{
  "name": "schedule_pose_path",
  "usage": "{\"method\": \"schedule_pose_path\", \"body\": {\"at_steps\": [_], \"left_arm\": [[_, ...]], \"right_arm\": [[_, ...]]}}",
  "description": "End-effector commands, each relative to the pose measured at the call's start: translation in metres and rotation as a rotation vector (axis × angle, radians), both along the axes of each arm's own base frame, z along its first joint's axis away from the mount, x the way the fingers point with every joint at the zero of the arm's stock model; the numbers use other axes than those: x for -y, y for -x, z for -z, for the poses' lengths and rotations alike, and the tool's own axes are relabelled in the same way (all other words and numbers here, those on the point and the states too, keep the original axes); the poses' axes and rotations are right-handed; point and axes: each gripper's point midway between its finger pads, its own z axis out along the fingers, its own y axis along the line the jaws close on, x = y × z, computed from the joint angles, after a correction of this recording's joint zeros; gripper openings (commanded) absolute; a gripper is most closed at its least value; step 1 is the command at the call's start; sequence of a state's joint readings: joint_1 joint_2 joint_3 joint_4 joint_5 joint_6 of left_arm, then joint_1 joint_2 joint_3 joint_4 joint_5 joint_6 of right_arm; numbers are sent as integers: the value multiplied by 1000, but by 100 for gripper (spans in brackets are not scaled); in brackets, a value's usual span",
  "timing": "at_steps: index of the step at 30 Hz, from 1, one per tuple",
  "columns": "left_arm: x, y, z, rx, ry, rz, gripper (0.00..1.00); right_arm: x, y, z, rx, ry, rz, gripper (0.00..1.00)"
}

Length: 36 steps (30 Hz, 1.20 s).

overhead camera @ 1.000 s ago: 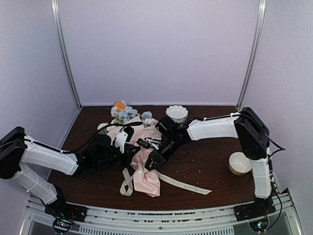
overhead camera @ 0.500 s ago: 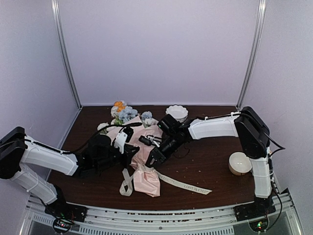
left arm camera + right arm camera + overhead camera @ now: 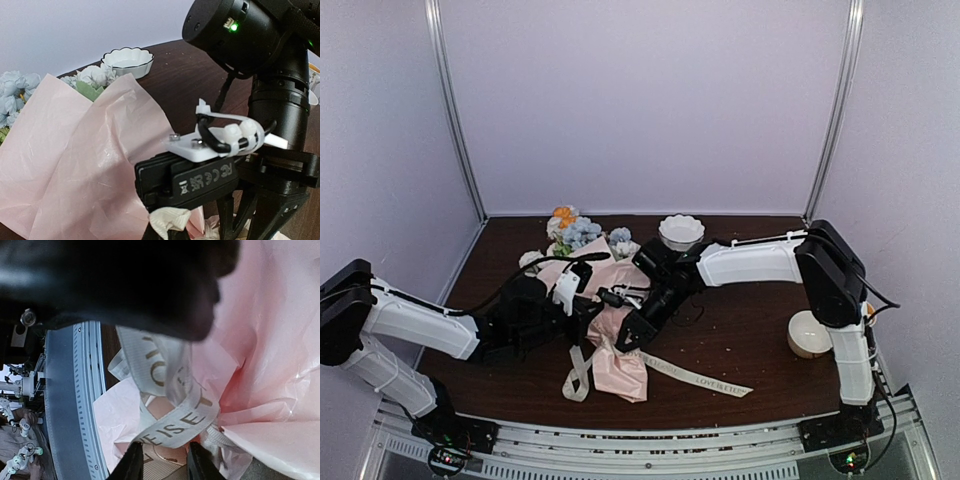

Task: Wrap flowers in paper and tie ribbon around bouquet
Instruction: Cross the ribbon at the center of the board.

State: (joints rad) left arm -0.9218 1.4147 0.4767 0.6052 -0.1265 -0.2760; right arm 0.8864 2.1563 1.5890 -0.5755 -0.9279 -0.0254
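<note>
The bouquet lies mid-table: flowers (image 3: 570, 230) at the far end, pink paper (image 3: 612, 290) round them, cinched low down. The cream ribbon (image 3: 698, 378) trails right from the cinch and forms a loop on the left. My left gripper (image 3: 590, 308) is at the paper's left side; in its wrist view it (image 3: 165, 235) is shut on a fold of ribbon (image 3: 172, 219), with the paper (image 3: 75, 160) and flowers (image 3: 15, 85) behind. My right gripper (image 3: 628, 335) hovers at the cinch. Its fingers (image 3: 132, 465) stand partly apart, jaws (image 3: 165, 462) open, with lettered ribbon (image 3: 180, 420) looping between them.
A white scalloped bowl (image 3: 681, 231) stands behind the bouquet, also in the left wrist view as a bowl (image 3: 127, 56). A second white bowl (image 3: 809, 333) sits at the right near the right arm's base. The right arm's wrist (image 3: 260, 75) fills the left wrist view's right side.
My right gripper has barely moved and is still at the cinched part of the paper. The left arm and its hold on the ribbon look unchanged.
</note>
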Motion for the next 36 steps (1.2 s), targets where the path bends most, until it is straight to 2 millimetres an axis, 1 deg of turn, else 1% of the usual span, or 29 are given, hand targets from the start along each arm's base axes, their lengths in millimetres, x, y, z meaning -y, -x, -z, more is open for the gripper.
{"method": "schedule_pose_path", "body": {"at_steps": [1,2,4,5,6,7,8,11,13,16,18,27,30,33,36], "left_arm": [[-2,-4,-10,26,31,-17,0],[-2,-4,-10,26,30,-17,0],[-3,-4,-10,27,30,-19,0],[-3,-4,-10,26,29,-18,0],[-3,-4,-10,26,29,-18,0],[-2,-4,-10,26,29,-17,0],[-2,-4,-10,25,28,-17,0],[-2,-4,-10,24,28,-16,0],[-2,-4,-10,24,29,-16,0],[-3,-4,-9,23,27,-16,0],[-3,-3,-9,23,26,-16,0],[-8,-3,-8,24,24,-28,0],[-9,-3,-8,23,24,-30,0],[-9,-2,-7,20,21,-31,0],[-10,-2,-6,17,17,-35,0]], "right_arm": [[-4,6,-3,-23,-33,-32,37],[-6,6,-5,-17,-40,-28,39],[-8,3,-6,-7,-46,-15,40],[-9,1,-6,-8,-49,-8,37],[-11,1,-6,-13,-52,-2,29],[-13,1,-4,-18,-54,3,25],[-15,1,-1,-21,-51,3,23],[-14,3,7,-25,-34,6,22],[-12,3,8,-20,-28,11,17],[-10,2,-1,3,-36,10,6],[-9,-1,-11,21,-53,18,0],[-5,-29,-55,93,-136,134,0],[-3,-32,-58,105,-138,151,0],[-1,-36,-54,109,-124,167,0],[-2,-34,-53,81,-132,158,0]]}}
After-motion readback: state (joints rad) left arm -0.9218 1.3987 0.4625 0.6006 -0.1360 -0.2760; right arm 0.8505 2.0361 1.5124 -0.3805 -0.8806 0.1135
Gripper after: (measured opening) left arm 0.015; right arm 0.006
